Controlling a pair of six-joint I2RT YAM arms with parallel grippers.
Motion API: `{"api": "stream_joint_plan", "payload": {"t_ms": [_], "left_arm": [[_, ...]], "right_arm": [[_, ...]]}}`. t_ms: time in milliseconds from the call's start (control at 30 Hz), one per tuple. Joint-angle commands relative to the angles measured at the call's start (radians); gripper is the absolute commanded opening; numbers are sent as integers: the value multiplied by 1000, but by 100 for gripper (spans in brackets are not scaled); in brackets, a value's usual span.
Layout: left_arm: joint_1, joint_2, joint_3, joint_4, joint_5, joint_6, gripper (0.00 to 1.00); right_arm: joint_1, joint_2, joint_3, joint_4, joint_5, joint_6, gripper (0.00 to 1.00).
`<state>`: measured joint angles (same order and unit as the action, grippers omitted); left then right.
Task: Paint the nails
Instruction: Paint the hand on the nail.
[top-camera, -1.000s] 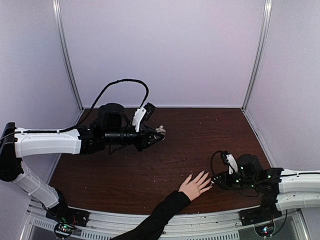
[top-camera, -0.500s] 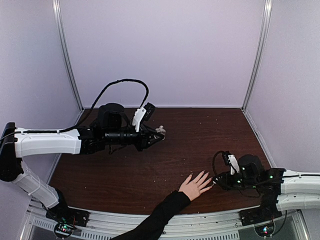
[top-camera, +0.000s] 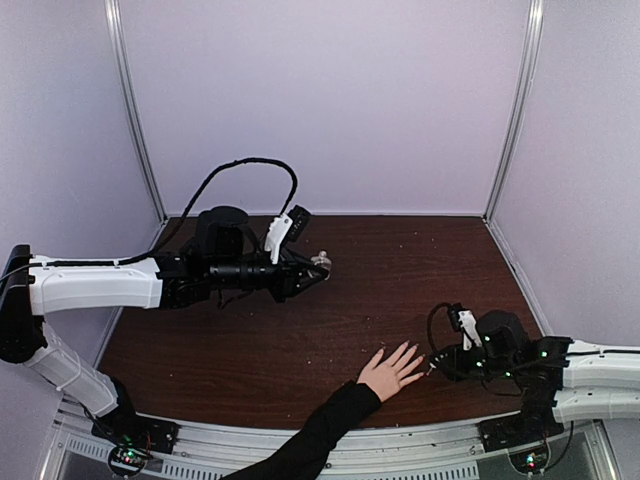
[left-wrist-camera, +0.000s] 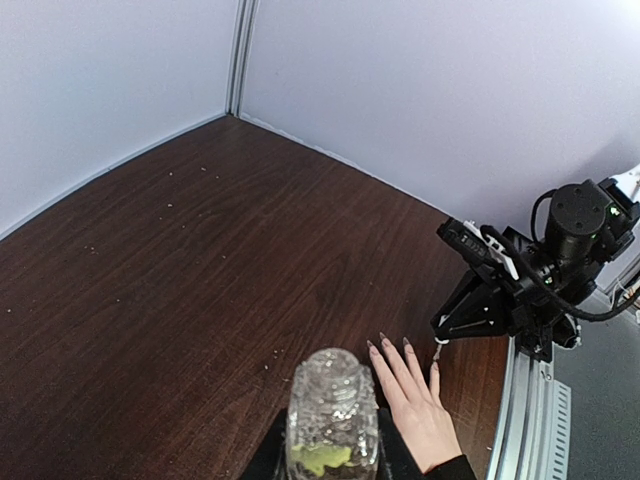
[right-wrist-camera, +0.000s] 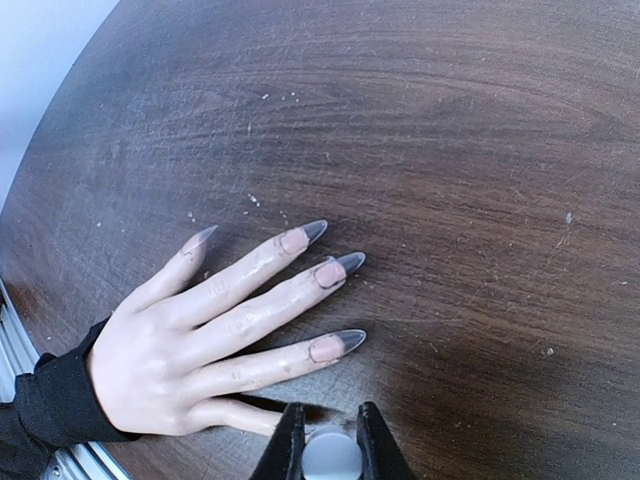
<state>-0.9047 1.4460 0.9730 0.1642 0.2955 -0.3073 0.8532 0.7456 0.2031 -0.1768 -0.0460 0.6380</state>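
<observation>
A light-skinned hand (top-camera: 390, 370) in a black sleeve lies flat on the dark wood table, fingers spread. Its nails (right-wrist-camera: 327, 273) are long and pointed, pink with greyish tips. My right gripper (right-wrist-camera: 331, 440) is shut on a round silver brush cap (right-wrist-camera: 331, 458), right beside the little finger, whose tip is hidden behind the jaws. In the top view the right gripper (top-camera: 432, 367) sits at the fingertips. My left gripper (top-camera: 318, 268) hovers at the back left of the table. It is shut on a small clear glass bottle (left-wrist-camera: 333, 415) holding yellow-green liquid.
The table (top-camera: 400, 280) is bordered by pale walls behind and on both sides. A metal rail (top-camera: 420, 430) runs along its near edge. The black sleeve (top-camera: 310, 440) crosses that rail. Small crumbs dot the wood.
My right gripper has shifted slightly to the right along the fingertips. The left arm and the hand have stayed put.
</observation>
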Motion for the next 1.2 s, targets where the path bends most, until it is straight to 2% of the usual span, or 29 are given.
{"api": "stream_joint_plan", "payload": {"t_ms": [0, 267, 567, 1167], "left_arm": [[6, 2, 14, 66, 14, -1, 0], [6, 1, 12, 66, 15, -1, 0], [6, -1, 14, 63, 16, 0, 0], [6, -6, 3, 71, 10, 0, 0]], "right_arm": [[7, -34, 3, -24, 41, 16, 0], [6, -103, -22, 17, 5, 1, 0], [12, 9, -25, 148, -66, -16, 0], [19, 20, -4, 67, -10, -9, 0]]}}
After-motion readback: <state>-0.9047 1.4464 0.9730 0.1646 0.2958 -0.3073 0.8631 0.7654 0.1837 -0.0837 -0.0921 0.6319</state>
